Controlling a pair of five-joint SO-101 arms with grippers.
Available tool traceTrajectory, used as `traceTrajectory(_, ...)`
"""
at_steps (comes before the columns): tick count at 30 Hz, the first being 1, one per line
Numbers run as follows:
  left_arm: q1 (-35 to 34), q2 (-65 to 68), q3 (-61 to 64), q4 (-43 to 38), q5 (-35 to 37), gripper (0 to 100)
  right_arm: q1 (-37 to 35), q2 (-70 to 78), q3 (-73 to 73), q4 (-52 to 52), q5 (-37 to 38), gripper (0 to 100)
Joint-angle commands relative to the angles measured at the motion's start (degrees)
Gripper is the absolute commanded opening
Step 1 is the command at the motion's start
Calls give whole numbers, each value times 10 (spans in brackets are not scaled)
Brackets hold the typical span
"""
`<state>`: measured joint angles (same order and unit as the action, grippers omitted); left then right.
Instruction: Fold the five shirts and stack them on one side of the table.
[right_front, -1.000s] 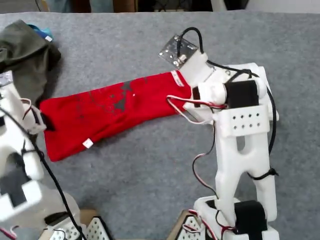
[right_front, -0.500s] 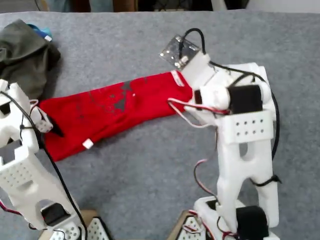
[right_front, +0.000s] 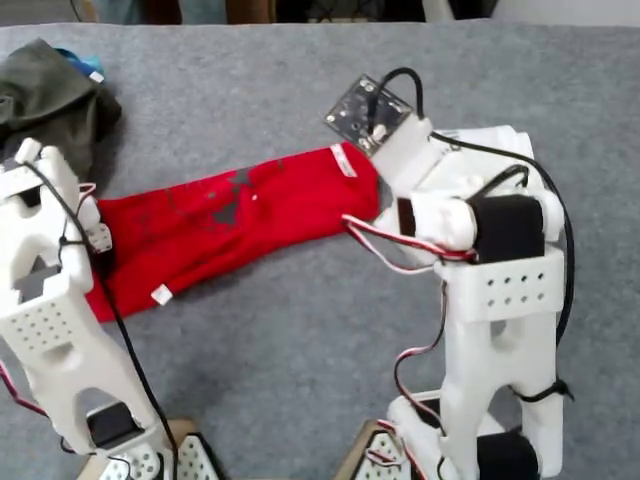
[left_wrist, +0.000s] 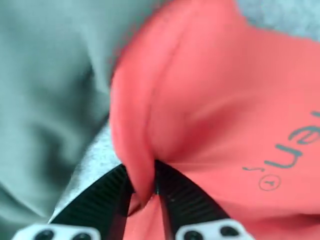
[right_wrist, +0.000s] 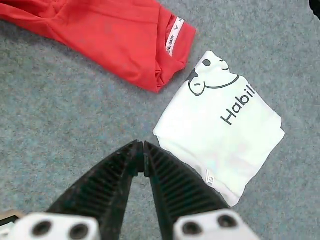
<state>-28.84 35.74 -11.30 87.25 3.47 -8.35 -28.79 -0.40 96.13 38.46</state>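
Left claw (left_wrist: 143, 186) pinches red shirt (right_front: 240, 215) (edge).

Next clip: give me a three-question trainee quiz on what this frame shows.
1. True or false: the left gripper is shut on the red shirt.
2. Which lies closest to the right gripper? A) a folded white shirt B) a yellow sponge C) a cardboard box
3. Fill in: the right gripper's fingers are shut and hold ____.
Key: 1 true; 2 A; 3 nothing.
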Motion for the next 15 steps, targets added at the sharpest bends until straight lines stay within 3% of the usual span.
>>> traceTrajectory(1, 51, -29, -7, 18, -18, 27, 7, -16, -6, -2, 1, 15)
traceTrajectory(7, 120, -155, -7, 43, -18, 27, 18, -16, -6, -34, 4, 15)
traceTrajectory(15, 224, -294, -7, 53, -13, 29, 109, -12, -6, -225, 1, 15)
